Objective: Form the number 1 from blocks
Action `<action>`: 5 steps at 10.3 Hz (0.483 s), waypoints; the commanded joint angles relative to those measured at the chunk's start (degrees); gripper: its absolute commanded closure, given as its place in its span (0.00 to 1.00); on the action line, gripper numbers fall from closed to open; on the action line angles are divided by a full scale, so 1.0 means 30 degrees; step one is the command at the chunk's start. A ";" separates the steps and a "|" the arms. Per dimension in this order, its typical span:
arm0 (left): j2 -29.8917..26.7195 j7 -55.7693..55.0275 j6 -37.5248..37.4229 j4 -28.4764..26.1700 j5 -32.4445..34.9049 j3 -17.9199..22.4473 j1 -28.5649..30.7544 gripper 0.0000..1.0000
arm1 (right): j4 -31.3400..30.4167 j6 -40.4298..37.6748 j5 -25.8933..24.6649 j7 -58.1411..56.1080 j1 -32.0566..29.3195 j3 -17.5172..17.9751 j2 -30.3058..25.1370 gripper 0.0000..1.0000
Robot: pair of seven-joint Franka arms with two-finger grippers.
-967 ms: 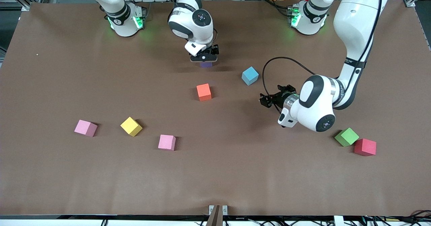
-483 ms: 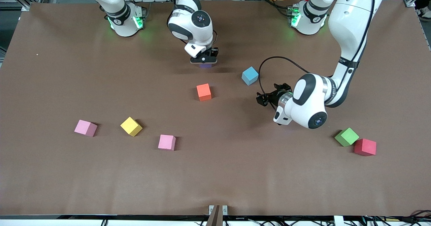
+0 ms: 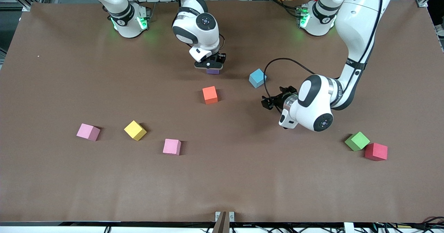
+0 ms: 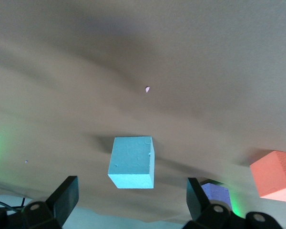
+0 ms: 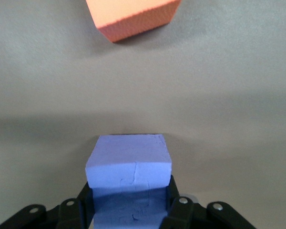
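Note:
My right gripper (image 3: 212, 66) is shut on the purple block (image 3: 212, 72), its fingers pressed on two opposite sides (image 5: 128, 164); the block sits low at the table. The orange block (image 3: 210, 94) lies nearer the front camera than the purple one. My left gripper (image 3: 270, 102) hangs open and holds nothing, pointing at the light blue block (image 3: 257, 78). In the left wrist view that block (image 4: 132, 162) lies ahead of the gap between the fingers (image 4: 64, 195), apart from them.
Toward the right arm's end lie a pink block (image 3: 88, 131), a yellow block (image 3: 135, 130) and a second pink block (image 3: 172, 146). A green block (image 3: 357, 141) touches a red block (image 3: 376, 151) toward the left arm's end.
My right gripper has shut on the purple block and shifted slightly. My left arm has moved toward the light blue block, its gripper staying open.

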 commanded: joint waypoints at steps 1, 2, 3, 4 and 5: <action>-0.0441 -0.0352 0.0460 0.0292 -0.0128 0.0067 -0.0190 0.00 | 0.0379 0.0043 -0.0327 0.0698 0.0001 0.0124 0.0617 1.00; -0.0471 -0.0265 0.0694 0.0612 -0.0099 0.0066 -0.0190 0.00 | 0.0466 0.0072 -0.0327 0.0698 0.0030 0.0124 0.0821 1.00; -0.0471 -0.0177 0.0697 0.0963 0.0250 0.0066 -0.0248 0.00 | 0.0496 0.0072 -0.0385 0.0698 0.0060 0.0095 0.0968 1.00; -0.0471 -0.0147 0.0726 0.1286 0.1094 0.0037 -0.0365 0.00 | 0.0526 0.0043 -0.0386 0.0698 0.0060 0.0095 0.0998 1.00; -0.0471 -0.0088 0.0726 0.1405 0.1654 0.0037 -0.0424 0.00 | 0.0497 0.0014 -0.0560 0.0698 0.0089 0.0095 0.0999 0.68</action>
